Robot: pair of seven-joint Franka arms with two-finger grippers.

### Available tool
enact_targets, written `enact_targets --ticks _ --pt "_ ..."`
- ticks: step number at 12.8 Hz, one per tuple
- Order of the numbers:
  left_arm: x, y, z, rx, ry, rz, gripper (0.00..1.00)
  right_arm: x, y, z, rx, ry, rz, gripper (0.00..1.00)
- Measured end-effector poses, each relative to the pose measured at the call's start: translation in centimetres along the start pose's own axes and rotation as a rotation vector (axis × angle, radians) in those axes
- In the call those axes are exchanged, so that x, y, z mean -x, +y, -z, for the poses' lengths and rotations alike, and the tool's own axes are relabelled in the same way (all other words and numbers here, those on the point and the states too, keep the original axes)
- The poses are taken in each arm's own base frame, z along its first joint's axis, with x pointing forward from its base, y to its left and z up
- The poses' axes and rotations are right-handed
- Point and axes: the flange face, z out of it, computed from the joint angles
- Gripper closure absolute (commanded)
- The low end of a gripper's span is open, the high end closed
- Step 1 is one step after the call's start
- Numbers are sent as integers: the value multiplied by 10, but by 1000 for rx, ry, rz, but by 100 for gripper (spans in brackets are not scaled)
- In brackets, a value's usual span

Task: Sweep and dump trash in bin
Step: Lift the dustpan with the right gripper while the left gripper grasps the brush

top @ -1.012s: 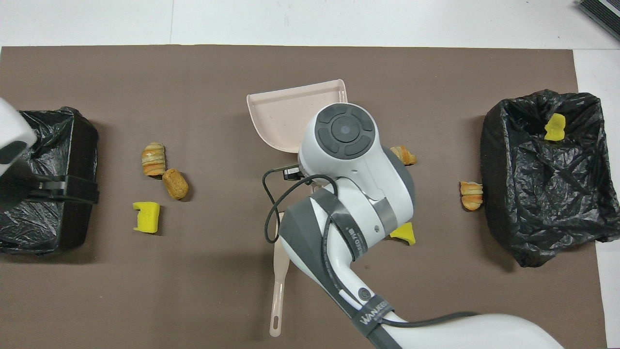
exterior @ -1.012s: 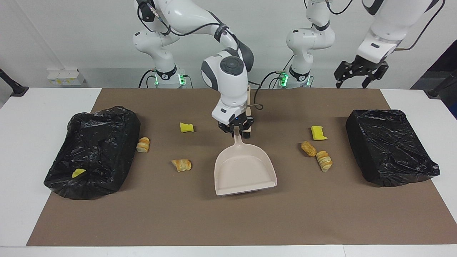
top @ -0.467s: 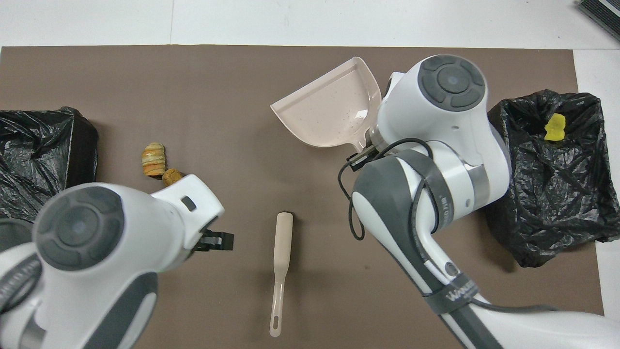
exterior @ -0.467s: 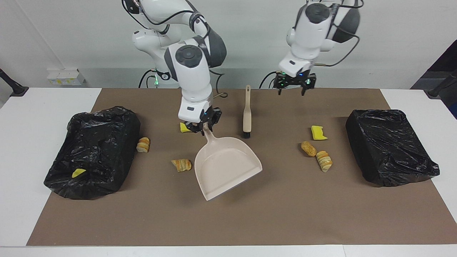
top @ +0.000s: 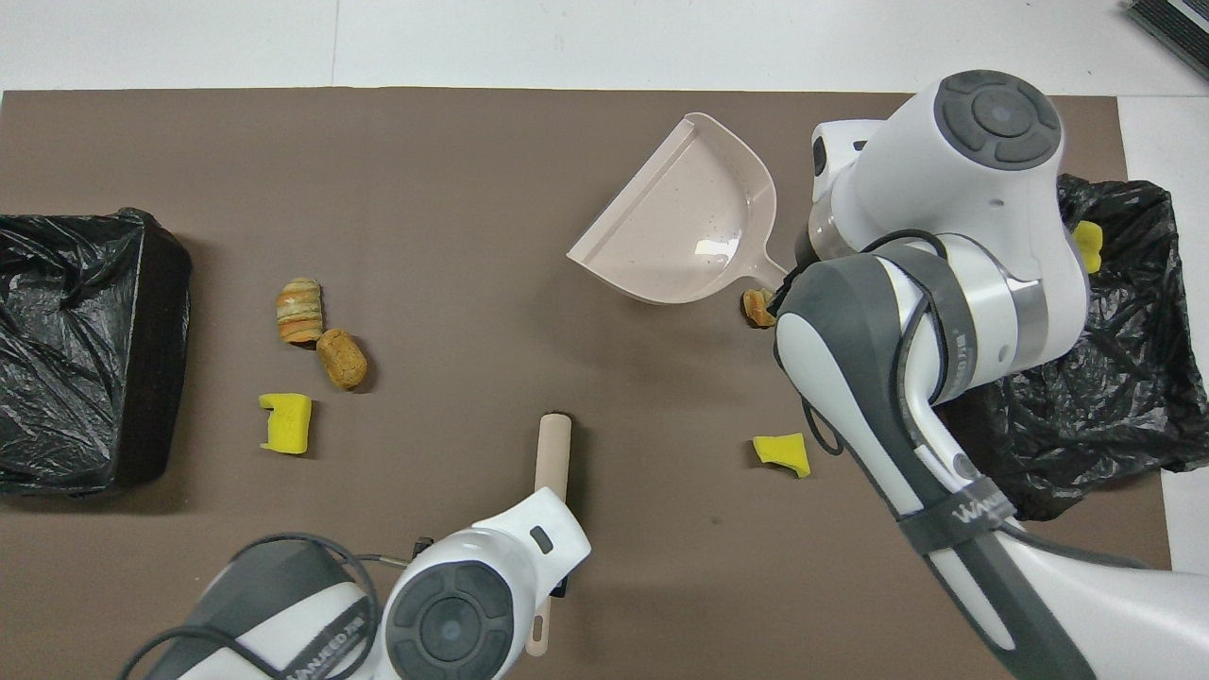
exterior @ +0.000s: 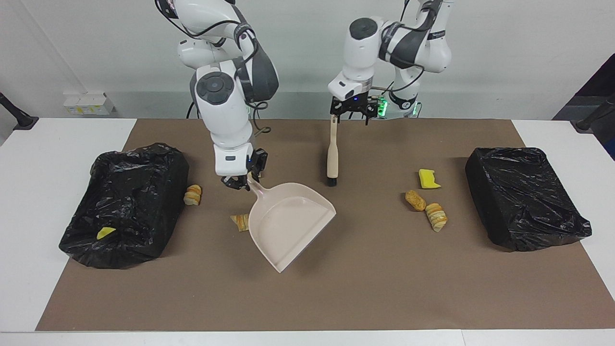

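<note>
My right gripper [exterior: 239, 183] is shut on the handle of the beige dustpan [exterior: 288, 221] [top: 689, 236], whose mouth faces away from the robots and toward the left arm's end. My left gripper [exterior: 350, 113] hangs open over the robot-side end of the beige brush [exterior: 331, 154] [top: 552, 453], which lies on the mat. Trash lies scattered. One bread piece [exterior: 239, 222] is beside the pan's back wall and another [exterior: 193, 194] is by the open bin [exterior: 125, 202]. A yellow sponge [exterior: 427, 179] and two bread pieces [exterior: 415, 200] [exterior: 436, 216] lie toward the left arm's end.
A yellow sponge chunk [top: 782, 451] lies near the right arm. Another chunk [exterior: 105, 233] lies in the black-lined bin at the right arm's end. A second black-lined bin [exterior: 523, 197] stands at the left arm's end. The brown mat [exterior: 336, 298] covers the table.
The right gripper carried the dustpan toward the right arm's end and turned it. The left arm swung in from its end of the table to above the brush handle.
</note>
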Motion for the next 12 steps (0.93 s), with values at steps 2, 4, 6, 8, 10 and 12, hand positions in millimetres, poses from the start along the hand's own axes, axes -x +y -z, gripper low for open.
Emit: enact_targets --ticks 2,4,6,8,10,12 --pt "4 12 -32 2 -1 -20 0 6 7 -2 36 -37 99 100" --pt "7 26 -54 -3 -13 -38 0 7 8 -4 55 -64 209 100" --pt "14 39 -66 -3 -13 -53 0 9 9 -5 54 -80 287 100" --pt "29 49 -76 -11 -19 -75 0 13 11 -7 38 -95 366 100" --pt "36 52 -82 -16 -22 -86 12 15 10 -9 27 -104 425 100" --pt "36 52 -82 -16 -22 -86 67 19 7 -14 14 -114 444 100"
